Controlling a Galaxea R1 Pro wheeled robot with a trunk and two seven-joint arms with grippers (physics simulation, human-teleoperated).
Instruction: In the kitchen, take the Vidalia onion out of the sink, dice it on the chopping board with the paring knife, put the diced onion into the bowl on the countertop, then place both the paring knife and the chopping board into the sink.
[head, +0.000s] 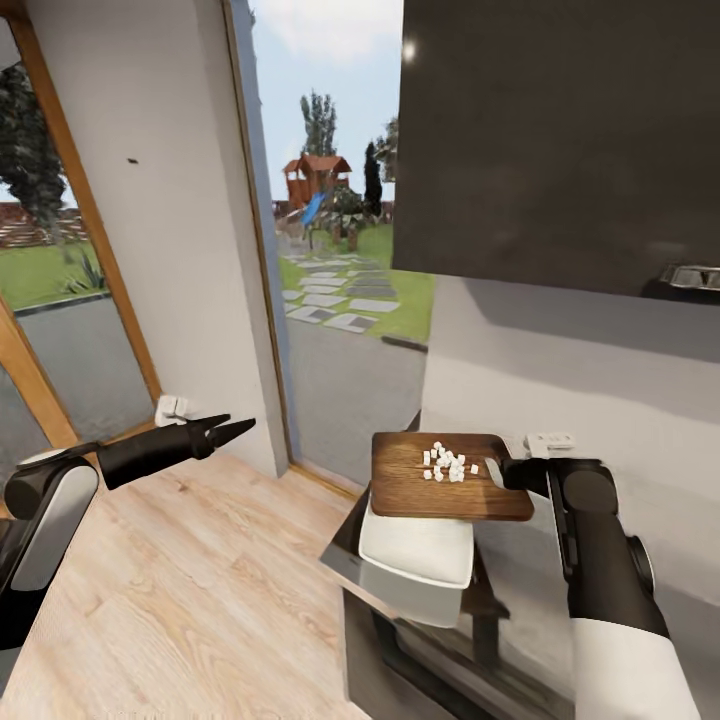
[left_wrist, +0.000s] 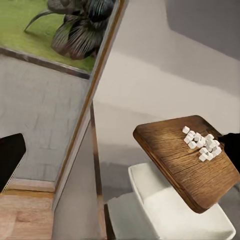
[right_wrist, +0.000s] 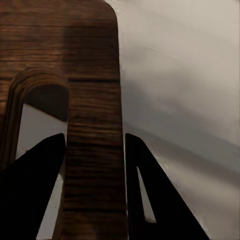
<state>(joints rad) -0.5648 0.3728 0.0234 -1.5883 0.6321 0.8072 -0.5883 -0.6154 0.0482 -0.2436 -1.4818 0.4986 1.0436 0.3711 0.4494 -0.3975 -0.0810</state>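
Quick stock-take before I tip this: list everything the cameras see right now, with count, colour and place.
chopping board: one, dark brown, held above the bowl by its handle end
diced onion: one cluster of cubes, white, on the board's far part
bowl: one, white, on the countertop under the board
countertop: one, grey, at the room's corner
wall cabinet: one, dark, overhead
left gripper: black, held out over the wooden floor
right gripper: black, shut on the board
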